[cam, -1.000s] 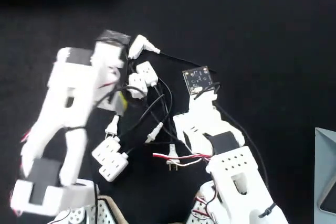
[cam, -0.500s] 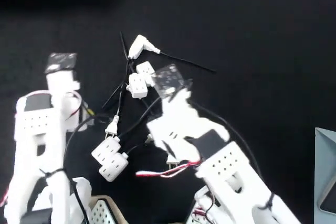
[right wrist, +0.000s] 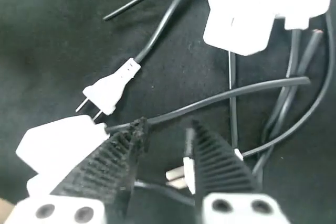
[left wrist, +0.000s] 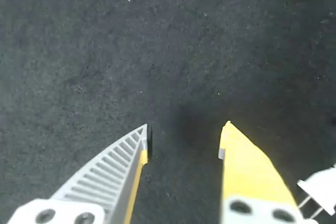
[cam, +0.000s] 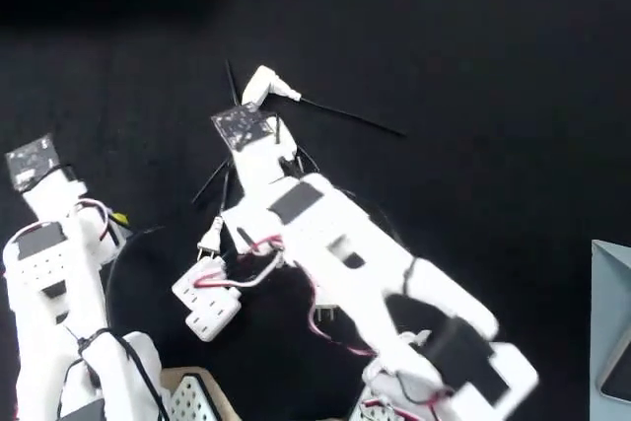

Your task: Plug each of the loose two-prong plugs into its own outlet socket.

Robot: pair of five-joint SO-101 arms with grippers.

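Note:
Several white two-prong plugs on black cords lie tangled at the middle of the black table. One loose plug [right wrist: 107,93] [cam: 210,239] lies beside a white outlet block [right wrist: 58,140] [cam: 205,300]. A second outlet block [right wrist: 247,9] is farther off, and an angled plug [cam: 262,86] lies at the far end of the cluster. My right gripper [right wrist: 165,128] hangs open just above a black cord [right wrist: 220,98], with another plug's prongs [right wrist: 178,174] below its fingers. My left gripper [left wrist: 185,129] is open over bare cloth, with a plug's prongs [left wrist: 320,195] at the frame's corner.
The right arm [cam: 325,244] lies across the cable cluster and hides part of it. The left arm [cam: 54,263] stands at the table's left side. A grey tray [cam: 611,313] sits at the right edge. Black cloth stretches beyond the cables.
The left arm has pulled back from the outlet cluster to the table's left side. The right arm has swung left and now covers the cables and the middle outlet block.

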